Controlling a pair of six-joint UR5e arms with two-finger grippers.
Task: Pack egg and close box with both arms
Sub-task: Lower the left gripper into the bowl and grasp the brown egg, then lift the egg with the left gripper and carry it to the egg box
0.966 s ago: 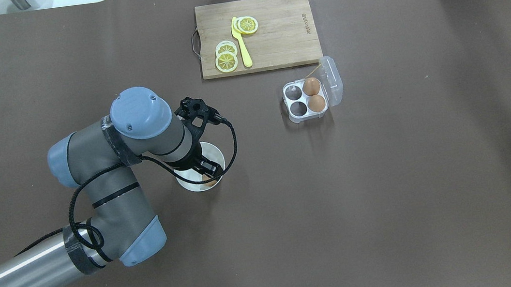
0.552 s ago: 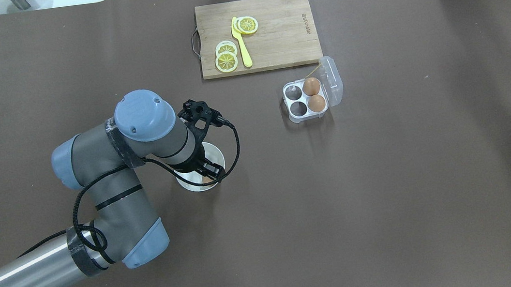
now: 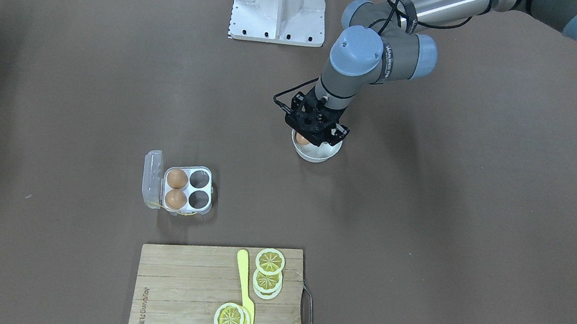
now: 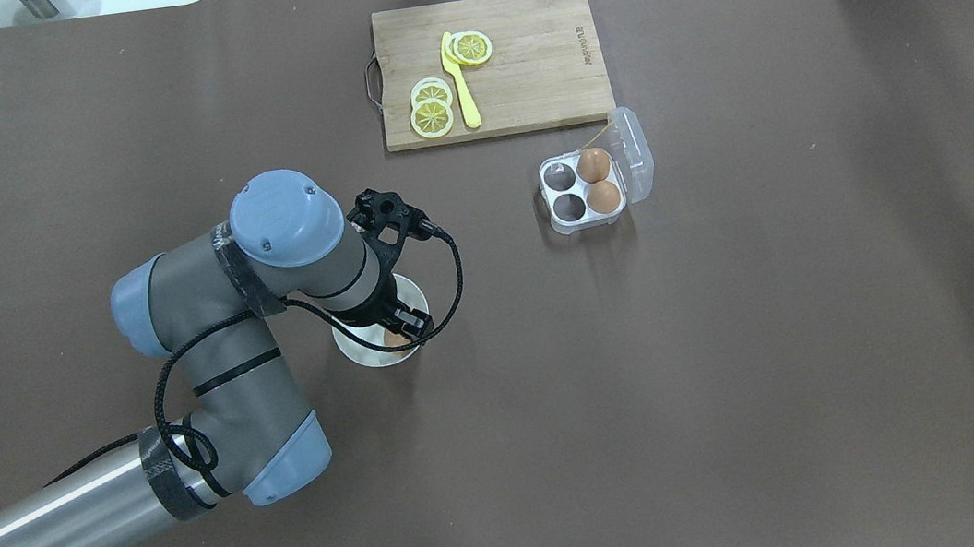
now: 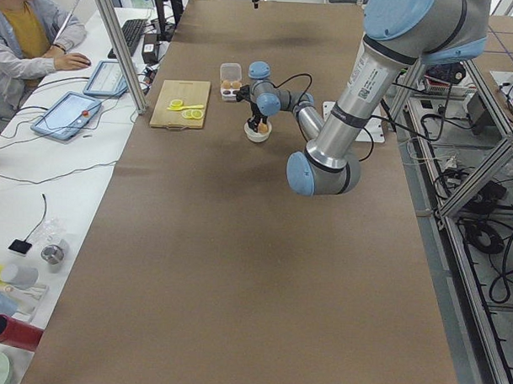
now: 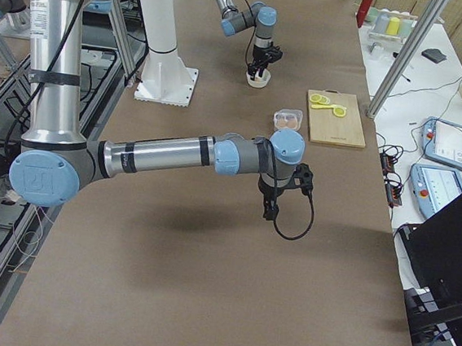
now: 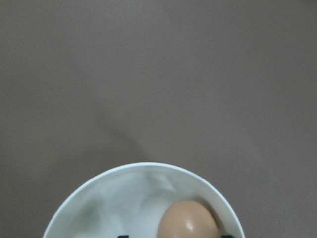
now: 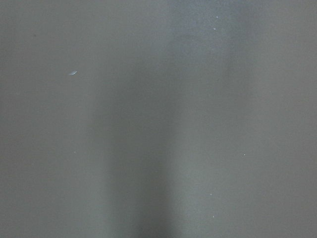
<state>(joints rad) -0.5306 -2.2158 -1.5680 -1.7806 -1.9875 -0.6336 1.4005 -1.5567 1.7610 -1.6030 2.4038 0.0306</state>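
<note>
One brown egg lies in a round white bowl, also seen in the front view. My left gripper hangs down into the bowl, its jaws apart on either side of the egg closing on it. The clear four-cell box stands open, its lid folded back. Two brown eggs fill the cells on the lid side and the other two cells are empty. My right gripper hovers over bare table; I cannot tell if it is open or shut.
A wooden cutting board with lemon slices and a yellow knife lies beyond the box. The white robot base stands at the near table edge. Brown table cover surrounds the bowl and box.
My left arm has shifted a little to the right and its gripper has moved slightly within the bowl. The box and its eggs have not moved.
</note>
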